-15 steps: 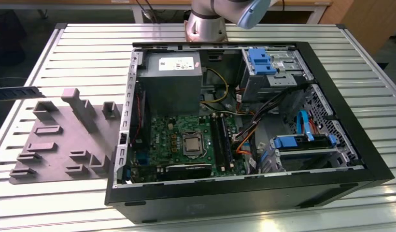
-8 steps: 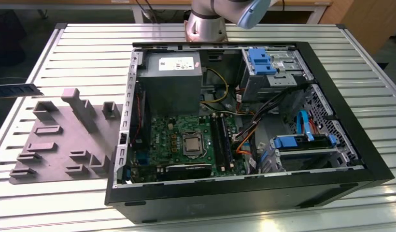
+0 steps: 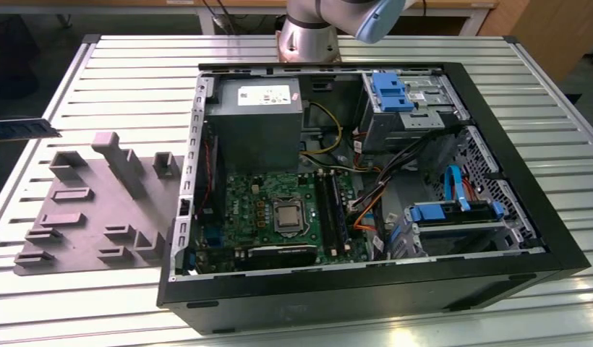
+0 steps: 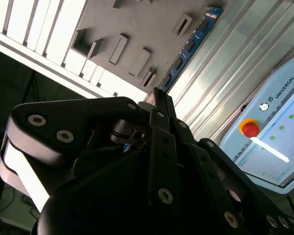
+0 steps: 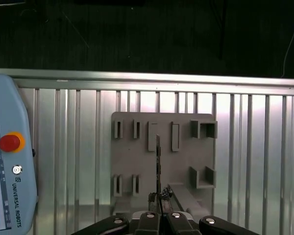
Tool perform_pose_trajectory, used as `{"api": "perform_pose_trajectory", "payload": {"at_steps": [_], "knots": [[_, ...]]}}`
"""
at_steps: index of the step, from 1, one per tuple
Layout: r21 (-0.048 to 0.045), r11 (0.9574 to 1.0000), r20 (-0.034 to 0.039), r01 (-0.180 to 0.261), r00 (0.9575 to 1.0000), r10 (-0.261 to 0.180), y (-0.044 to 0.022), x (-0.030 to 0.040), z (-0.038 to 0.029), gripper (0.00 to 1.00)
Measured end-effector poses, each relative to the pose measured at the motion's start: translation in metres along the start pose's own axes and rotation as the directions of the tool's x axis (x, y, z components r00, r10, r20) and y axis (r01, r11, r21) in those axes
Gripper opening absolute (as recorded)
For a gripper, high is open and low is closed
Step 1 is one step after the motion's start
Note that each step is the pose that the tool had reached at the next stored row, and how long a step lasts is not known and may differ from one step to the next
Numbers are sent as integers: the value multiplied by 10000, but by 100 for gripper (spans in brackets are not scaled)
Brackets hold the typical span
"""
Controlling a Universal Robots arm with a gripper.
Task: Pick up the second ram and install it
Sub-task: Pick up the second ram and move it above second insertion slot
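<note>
The second ram is a thin dark stick, seen edge-on in the first wrist view and held above the grey moulded tray. My gripper is shut on one end of it. In the second wrist view the ram runs out from the fingers and shows its row of small chips. In the exterior view the ram hangs in the air at the far left edge, above the table and beyond the tray. The green board lies inside the open case, with long black slots on its right side.
The open black computer case takes up the middle and right of the slatted metal table. Inside are a grey power supply, drive cages and loose cables. A teach pendant with a red button lies on the table beside the tray.
</note>
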State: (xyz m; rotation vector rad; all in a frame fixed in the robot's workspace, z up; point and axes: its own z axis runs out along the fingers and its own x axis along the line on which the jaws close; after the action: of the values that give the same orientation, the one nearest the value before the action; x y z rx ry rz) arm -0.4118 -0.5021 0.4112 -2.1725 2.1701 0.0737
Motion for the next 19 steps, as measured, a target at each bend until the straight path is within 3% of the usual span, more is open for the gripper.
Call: {"api": "perform_pose_trajectory", "payload": {"at_steps": [10, 11, 13, 16, 17, 19], "knots": [[-7, 10000, 4, -1, 10000, 1, -1, -2, -15, 11], [-76, 10000, 4, -4, 10000, 4, -5, -1, -17, 11], [-307, 9995, 19, -25, 10000, 26, -15, -1, -14, 11], [-770, 9970, 56, -63, 10000, 68, -38, -1, -11, 11], [-882, 9961, 66, -72, 9999, 78, -42, -1, -10, 11], [-887, 9960, 66, -73, 9999, 79, -41, -1, -10, 11]]}}
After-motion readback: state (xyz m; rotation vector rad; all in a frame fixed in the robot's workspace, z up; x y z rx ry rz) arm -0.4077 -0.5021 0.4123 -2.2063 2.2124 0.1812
